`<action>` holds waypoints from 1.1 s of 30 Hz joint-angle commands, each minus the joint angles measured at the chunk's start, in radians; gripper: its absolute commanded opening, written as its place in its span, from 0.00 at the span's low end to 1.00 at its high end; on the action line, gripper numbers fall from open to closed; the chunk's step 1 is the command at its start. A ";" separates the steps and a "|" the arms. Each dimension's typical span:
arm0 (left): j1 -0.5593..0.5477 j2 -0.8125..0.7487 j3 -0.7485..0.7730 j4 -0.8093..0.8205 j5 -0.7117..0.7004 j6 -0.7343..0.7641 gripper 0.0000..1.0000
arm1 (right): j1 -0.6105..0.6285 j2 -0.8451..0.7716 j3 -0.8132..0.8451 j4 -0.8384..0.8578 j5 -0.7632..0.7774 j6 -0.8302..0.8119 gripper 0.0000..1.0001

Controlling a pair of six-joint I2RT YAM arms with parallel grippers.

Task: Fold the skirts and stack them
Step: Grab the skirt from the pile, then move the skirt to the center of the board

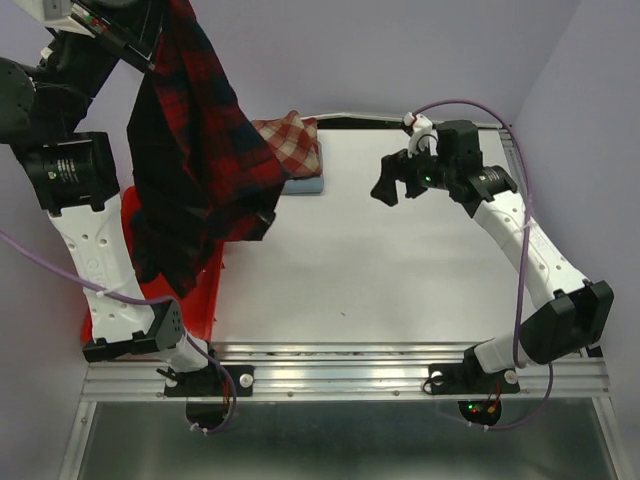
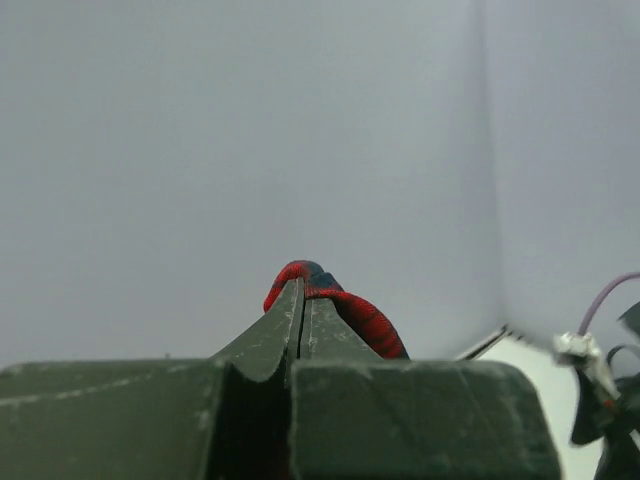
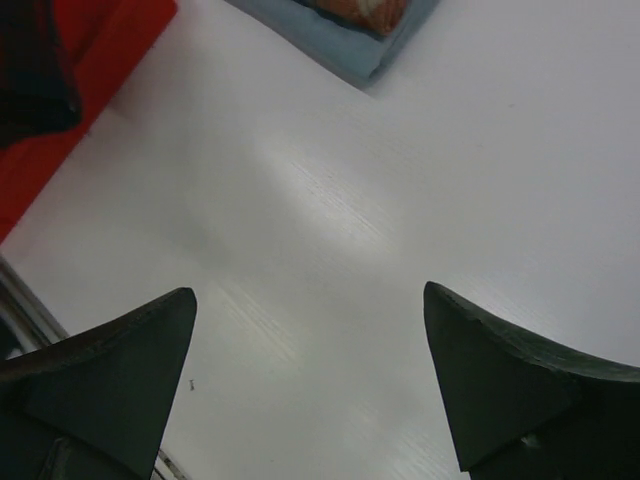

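My left gripper [image 1: 148,60] is raised high at the far left and is shut on the red and navy plaid skirt [image 1: 195,150], which hangs down over the red tray. In the left wrist view the fingertips [image 2: 300,292] pinch a roll of the plaid cloth [image 2: 372,322]. The brick-red and cream check skirt [image 1: 290,138] lies folded on the folded light blue skirt [image 1: 305,185] at the back of the table. My right gripper [image 1: 395,182] is open and empty above the table, to the right of that stack. The right wrist view shows the gripper [image 3: 310,300], the blue skirt [image 3: 340,45] and the check skirt [image 3: 365,10].
A red plastic tray [image 1: 205,290] stands along the table's left side, partly hidden by the hanging skirt; it also shows in the right wrist view [image 3: 70,90]. The white table [image 1: 380,270] is walled at the back and right. A metal rail [image 1: 350,375] runs along the near edge.
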 commanded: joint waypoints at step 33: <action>-0.523 -0.165 -0.734 -0.027 -0.054 0.253 0.00 | -0.014 -0.262 -0.201 0.103 -0.086 -0.068 0.98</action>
